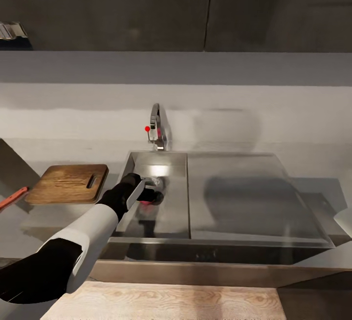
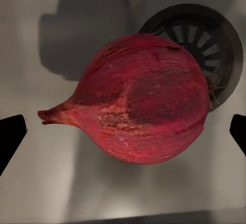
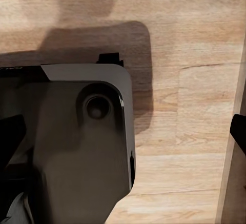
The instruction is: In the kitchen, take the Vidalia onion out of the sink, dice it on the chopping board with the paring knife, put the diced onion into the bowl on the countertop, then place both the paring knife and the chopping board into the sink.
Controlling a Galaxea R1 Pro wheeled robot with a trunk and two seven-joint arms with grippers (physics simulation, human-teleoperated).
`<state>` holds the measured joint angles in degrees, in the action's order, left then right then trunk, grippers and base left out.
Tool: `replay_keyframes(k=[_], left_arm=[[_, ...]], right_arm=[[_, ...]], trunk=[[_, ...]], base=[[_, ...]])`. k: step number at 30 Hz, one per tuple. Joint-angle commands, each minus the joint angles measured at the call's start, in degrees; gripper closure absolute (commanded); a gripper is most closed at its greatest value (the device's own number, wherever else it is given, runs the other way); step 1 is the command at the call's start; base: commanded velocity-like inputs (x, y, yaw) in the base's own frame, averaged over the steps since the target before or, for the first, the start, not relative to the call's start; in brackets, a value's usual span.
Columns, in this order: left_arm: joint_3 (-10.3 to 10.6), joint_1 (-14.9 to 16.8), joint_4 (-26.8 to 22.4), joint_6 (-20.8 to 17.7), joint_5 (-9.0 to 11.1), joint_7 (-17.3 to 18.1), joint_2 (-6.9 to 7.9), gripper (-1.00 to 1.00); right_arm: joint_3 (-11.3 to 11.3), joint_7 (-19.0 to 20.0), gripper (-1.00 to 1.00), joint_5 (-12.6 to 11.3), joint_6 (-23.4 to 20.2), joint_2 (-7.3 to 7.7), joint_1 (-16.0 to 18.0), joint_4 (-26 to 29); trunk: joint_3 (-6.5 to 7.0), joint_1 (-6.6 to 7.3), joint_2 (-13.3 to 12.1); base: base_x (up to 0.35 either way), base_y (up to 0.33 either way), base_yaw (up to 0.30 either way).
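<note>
In the head view, the left arm is reaching down into the sink point(image 1: 171, 198), which is set in the desk point(image 1: 313, 261). The left gripper point(image 1: 152, 194) is hanging right over the onion point(image 1: 149, 202), low in the basin near the drain. A bit of pink is peeking out under it. The board point(image 1: 68, 183) is lying on the desk left of the sink, with nothing on it. The knife point(image 1: 12, 198) is poking in at the left edge, just its orange handle. The left arm is the nearer one.

In the left wrist view, the onion point(image 2: 143, 101) is sitting between the two dark fingertips point(image 2: 10, 137), partly over the drain point(image 2: 205, 44). The gripper is spread wide and not touching it. The onion's pointy stem is aiming at one finger, so its long way is running across the gap.

In the right wrist view, the wood floor point(image 3: 189, 131) and a grey robot part point(image 3: 77, 147) are showing. Two dark fingertips are peeking in, one at each side, and this gripper is spread wide.
</note>
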<state>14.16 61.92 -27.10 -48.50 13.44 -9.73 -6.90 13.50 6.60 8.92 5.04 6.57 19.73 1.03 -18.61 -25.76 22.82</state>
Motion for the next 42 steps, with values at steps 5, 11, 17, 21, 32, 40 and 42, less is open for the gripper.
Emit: replay_keyframes(k=[5, 11, 17, 21, 32, 40, 42], left_arm=[[0.34, 0.05, -0.05, -0.20, 0.62, -0.47, 0.12, -1.00], [0.37, 0.05, -0.32, -0.19, 0.62, -0.47, 0.12, -1.00], [0.34, 0.05, -0.49, -0.20, 0.54, -0.47, 0.05, -1.00], [0.45, 0.05, -0.48, -0.19, 0.46, -0.47, 0.05, -1.00], [0.66, 0.05, -0.19, -0.19, 0.44, -0.40, 0.04, -1.00], [0.78, 0.05, 0.53, -0.20, 0.44, -0.38, 0.04, -1.00], [0.78, 0.05, 0.60, -0.21, 0.44, -0.38, 0.04, -1.00]], right_arm=[[0.48, 0.17, -1.00, 0.57, 0.23, 0.02, 0.04, -0.06], [0.48, 0.17, -1.00, 0.57, 0.23, -0.01, 0.04, -0.06], [0.48, 0.17, -1.00, 0.57, 0.23, 0.02, 0.04, -0.06], [0.55, 0.17, -1.00, 0.57, 0.23, 0.02, 0.04, -0.06], [0.49, 0.17, -1.00, 0.57, 0.23, 0.02, 0.04, -0.06], [0.51, 0.17, -1.00, 0.57, 0.23, 0.02, 0.04, -0.06], [0.53, 0.17, -1.00, 0.57, 0.23, 0.02, 0.04, -0.06]], trunk=[[-0.14, -0.03, 0.10], [-0.14, -0.03, 0.10], [-0.14, -0.03, 0.10], [-0.14, -0.03, 0.10], [-0.38, -0.03, 0.10], [-0.67, -0.03, 0.10], [-0.68, -0.03, 0.10]], base=[[0.000, 0.000, 0.000], [0.060, 0.000, 0.000], [0.141, 0.000, 0.000], [0.123, 0.000, 0.000], [0.087, 0.000, 0.000], [0.007, 0.000, 0.000], [0.000, 0.000, 0.000]])
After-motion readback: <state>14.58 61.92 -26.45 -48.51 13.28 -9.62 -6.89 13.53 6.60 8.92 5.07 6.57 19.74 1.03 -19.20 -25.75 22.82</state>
